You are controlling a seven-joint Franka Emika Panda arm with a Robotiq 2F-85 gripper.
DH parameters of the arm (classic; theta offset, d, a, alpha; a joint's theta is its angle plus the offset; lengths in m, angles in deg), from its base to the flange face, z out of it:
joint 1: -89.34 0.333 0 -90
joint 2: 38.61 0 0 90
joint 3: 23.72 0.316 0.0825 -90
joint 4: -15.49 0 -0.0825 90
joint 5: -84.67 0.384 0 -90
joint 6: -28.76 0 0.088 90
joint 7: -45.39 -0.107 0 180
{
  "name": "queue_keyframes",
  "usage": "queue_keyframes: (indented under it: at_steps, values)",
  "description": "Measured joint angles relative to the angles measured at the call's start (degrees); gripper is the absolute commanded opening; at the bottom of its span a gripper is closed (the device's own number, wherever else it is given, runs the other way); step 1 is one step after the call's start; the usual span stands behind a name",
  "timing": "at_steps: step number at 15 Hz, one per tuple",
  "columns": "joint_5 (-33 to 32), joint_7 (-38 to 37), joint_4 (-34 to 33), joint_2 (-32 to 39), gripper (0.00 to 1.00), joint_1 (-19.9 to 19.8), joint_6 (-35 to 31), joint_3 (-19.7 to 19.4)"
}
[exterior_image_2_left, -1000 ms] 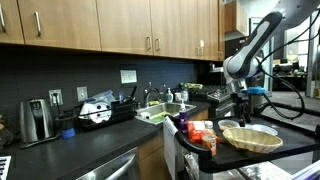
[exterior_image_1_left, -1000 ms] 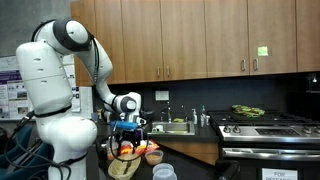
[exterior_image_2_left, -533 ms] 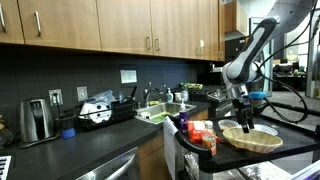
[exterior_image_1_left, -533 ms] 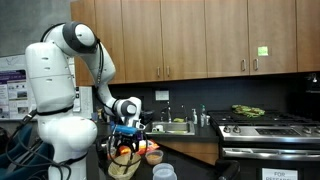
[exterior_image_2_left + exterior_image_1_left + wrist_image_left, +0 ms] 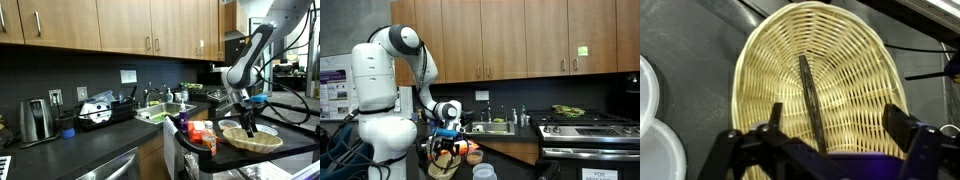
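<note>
Gripper poised over wicker basket, jaws apart

Your gripper [image 5: 833, 110] hangs directly above an oval wicker basket [image 5: 845, 45], and nothing is held between its jaws. In the wrist view the two dark fingers [image 5: 776, 112] stand wide apart at the lower edge, one to each side of the basket's middle, with weave and a thin dark stick between them. The stick [image 5: 810, 95] lies along the bottom of the basket, running lengthwise and slightly off its centre line; the left finger is near it, though contact cannot be made out. Two white dishes [image 5: 654, 120] sit just beside the basket at the left edge of this view, on a dark table [image 5: 700, 25].

In an exterior view your arm [image 5: 250, 55] bends down from the upper right, and the gripper [image 5: 247, 127] points into the basket [image 5: 264, 141], which rests on a black table beside the counter. Red and orange packets [image 5: 200, 133] stand close to the basket's left. A sink [image 5: 158, 116] lies farther back, and a toaster [image 5: 36, 120] stands well apart at the far left under wooden cabinets [image 5: 120, 25].

In an exterior view from the opposite side you see the gripper [image 5: 446, 148] low in front of the robot's white body, just above the basket [image 5: 442, 167]. A stove [image 5: 582, 127] stands well to the right.
</note>
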Motion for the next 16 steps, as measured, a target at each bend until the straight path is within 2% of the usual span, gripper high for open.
queue_keyframes:
  at_steps: [8, 11, 13, 16]
  values:
    - [-1.9, -0.5, 0.0, 5.9, 1.0, 0.0, -6.4, 1.5]
    - [-3.5, -1.7, 0.0, 8.2, 0.93, 0.0, -8.0, 2.2]
    - [-4.4, -2.5, -0.1, 9.1, 0.68, 0.0, -8.5, 2.5]
    - [-5.3, -3.4, 0.0, 9.2, 0.45, 0.0, -8.5, 2.7]
